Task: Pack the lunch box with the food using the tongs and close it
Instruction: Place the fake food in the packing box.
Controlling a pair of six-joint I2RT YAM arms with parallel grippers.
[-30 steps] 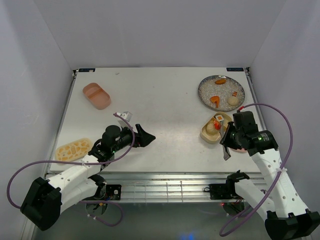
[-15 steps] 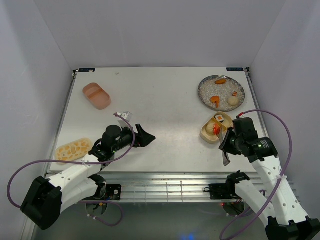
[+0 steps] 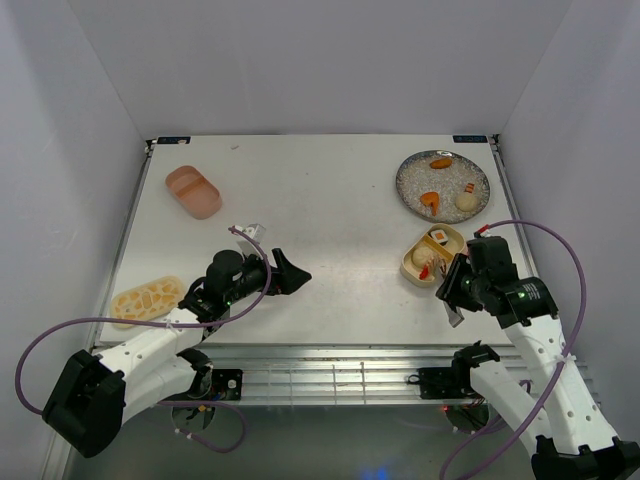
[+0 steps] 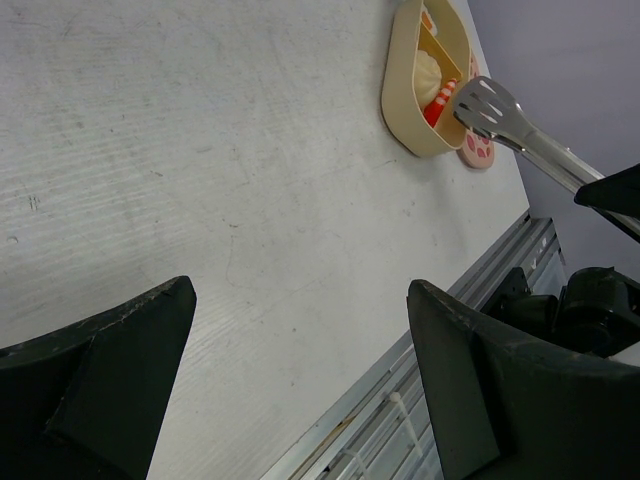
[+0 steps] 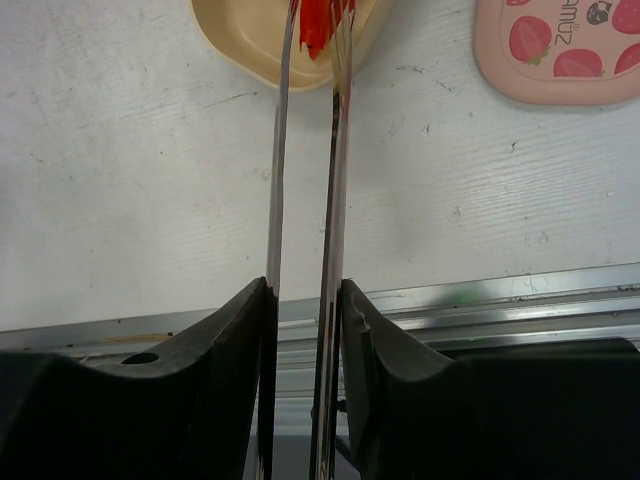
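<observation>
The tan-yellow lunch box tray (image 3: 415,272) lies at the right, holding a white rice ball (image 3: 418,257), a roll piece (image 3: 438,237) and a red-orange piece (image 3: 428,268). My right gripper (image 3: 455,292) is shut on the silvery tongs (image 5: 335,150). The tongs' tips reach over the tray's near end (image 5: 240,35), one on each side of the red-orange piece (image 5: 320,25). My left gripper (image 3: 288,272) hangs open over bare table (image 4: 300,290), holding nothing. The pink tray (image 3: 193,190) sits empty at the far left. More food lies on the plate (image 3: 410,185).
A tan pebble-patterned lid (image 3: 147,298) lies near the front left edge. A pink lid (image 5: 555,45) with strawberry prints lies right of the tan tray, partly under my right arm. The plate holds orange pieces (image 3: 430,200) and a cream bun (image 3: 466,201).
My right arm has drawn slightly toward the near edge. The tongs' arms have spread a little wider in its grip. The left arm has not moved.
</observation>
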